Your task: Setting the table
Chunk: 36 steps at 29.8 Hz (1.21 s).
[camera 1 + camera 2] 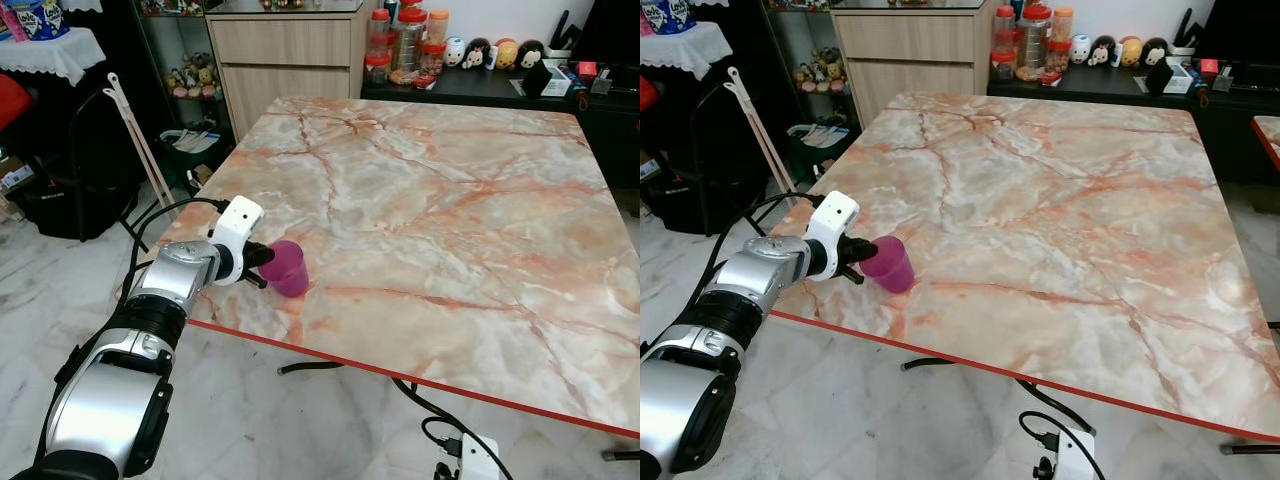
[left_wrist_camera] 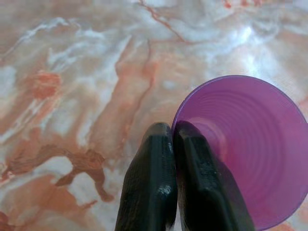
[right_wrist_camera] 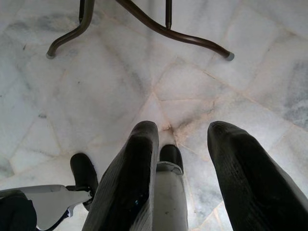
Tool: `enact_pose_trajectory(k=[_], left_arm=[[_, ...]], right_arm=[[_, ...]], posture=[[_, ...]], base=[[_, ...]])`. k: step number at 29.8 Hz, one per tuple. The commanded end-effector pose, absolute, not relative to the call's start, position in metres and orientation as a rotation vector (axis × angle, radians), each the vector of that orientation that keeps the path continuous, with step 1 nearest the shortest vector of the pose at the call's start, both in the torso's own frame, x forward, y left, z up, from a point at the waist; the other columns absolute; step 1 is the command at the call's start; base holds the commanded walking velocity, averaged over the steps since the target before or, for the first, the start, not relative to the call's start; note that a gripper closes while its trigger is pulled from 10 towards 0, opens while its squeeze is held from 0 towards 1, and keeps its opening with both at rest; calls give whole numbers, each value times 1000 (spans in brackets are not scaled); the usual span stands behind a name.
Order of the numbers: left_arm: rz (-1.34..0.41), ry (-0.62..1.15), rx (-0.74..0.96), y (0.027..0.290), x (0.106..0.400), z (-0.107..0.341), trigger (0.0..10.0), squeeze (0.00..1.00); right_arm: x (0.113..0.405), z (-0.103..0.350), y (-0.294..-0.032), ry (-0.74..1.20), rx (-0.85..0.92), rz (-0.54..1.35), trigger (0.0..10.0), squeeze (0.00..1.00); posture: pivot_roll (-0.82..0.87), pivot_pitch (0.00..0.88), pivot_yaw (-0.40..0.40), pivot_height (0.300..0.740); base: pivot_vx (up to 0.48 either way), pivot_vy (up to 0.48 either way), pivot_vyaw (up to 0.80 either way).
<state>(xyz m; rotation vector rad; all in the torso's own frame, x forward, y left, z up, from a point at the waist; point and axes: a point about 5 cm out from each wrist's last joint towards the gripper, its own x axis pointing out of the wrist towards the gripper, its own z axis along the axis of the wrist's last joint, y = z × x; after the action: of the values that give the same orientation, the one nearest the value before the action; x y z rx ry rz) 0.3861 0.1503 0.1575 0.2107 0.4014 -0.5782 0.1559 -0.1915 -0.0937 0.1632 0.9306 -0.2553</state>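
Purple cup (image 1: 288, 267) on marble table (image 1: 450, 200), rim pinched by left gripper (image 2: 174, 139); right gripper (image 3: 185, 144) spread; no legible writing.

Purple cup (image 2: 250, 149) runs off the left wrist view's edge at 3 o'clock, and the left gripper (image 2: 174, 139) covers its near rim. Jars (image 1: 405, 40) at 12 o'clock are clipped at the top; labels too small to read.

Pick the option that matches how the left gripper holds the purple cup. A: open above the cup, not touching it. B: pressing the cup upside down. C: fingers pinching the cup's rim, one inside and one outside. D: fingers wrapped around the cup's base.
C: the left gripper is shut on the rim of the purple cup, one finger inside and one outside, at the near left corner of the marble table.
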Motion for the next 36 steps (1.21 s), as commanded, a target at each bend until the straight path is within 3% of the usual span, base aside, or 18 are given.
enact_pose_trajectory(k=[1,4,5,6,7,8,13,17,19,20,23,24,31,32,36], left_arm=[[-551,388,191,153,385,157,0,0],[-554,321,161,152,386,163,0,0],[-513,210,85,155,390,176,0,0],[-433,93,3,161,393,190,3843,0],[-391,49,-30,165,395,196,3843,0],[-350,-9,-51,171,395,204,10000,0],[-115,-155,-107,211,392,221,10000,0],[310,-178,-2,288,370,215,10000,0],[390,-165,54,303,363,212,10000,0],[594,-125,257,333,344,205,10000,0],[771,-29,358,365,319,182,10000,0],[881,79,375,387,294,155,10000,0],[941,354,412,401,250,92,10000,0],[911,464,394,396,237,67,10000,0],[784,628,330,369,217,19,10000,0]], right_arm=[[157,-93,-193,923,169,-271,10000,0],[158,-93,-193,919,168,-271,10000,0],[158,-92,-194,914,171,-272,10000,0],[159,-92,-194,908,174,-275,10000,0],[159,-92,-194,905,175,-276,10000,0],[160,-91,-194,901,176,-276,10000,0],[162,-90,-194,894,179,-269,10000,0],[164,-89,-195,883,182,-269,10000,0],[164,-89,-195,880,183,-269,10000,0],[164,-89,-195,879,184,-269,10000,0],[164,-89,-195,879,187,-272,10000,0],[163,-90,-194,884,188,-271,10000,0],[162,-90,-195,882,190,-271,10000,0],[161,-90,-195,885,184,-269,10000,0],[162,-89,-200,880,164,-268,10000,0]], posture=[[-17,0,63,740],[-18,0,60,740],[-18,0,60,740],[-21,0,58,740],[-21,0,58,740],[-18,0,55,740],[-11,0,51,740],[-9,0,50,740],[-6,0,49,740],[8,0,49,740],[9,0,51,740],[8,0,55,740],[6,0,53,740],[6,0,53,740],[7,0,48,740]], base=[[0,0,0],[0,0,0],[0,0,0],[0,0,0],[0,0,0],[0,0,0],[0,0,0],[0,0,0],[0,0,0],[0,0,0],[0,0,0],[0,0,0],[0,0,0],[0,0,0],[0,0,0]])
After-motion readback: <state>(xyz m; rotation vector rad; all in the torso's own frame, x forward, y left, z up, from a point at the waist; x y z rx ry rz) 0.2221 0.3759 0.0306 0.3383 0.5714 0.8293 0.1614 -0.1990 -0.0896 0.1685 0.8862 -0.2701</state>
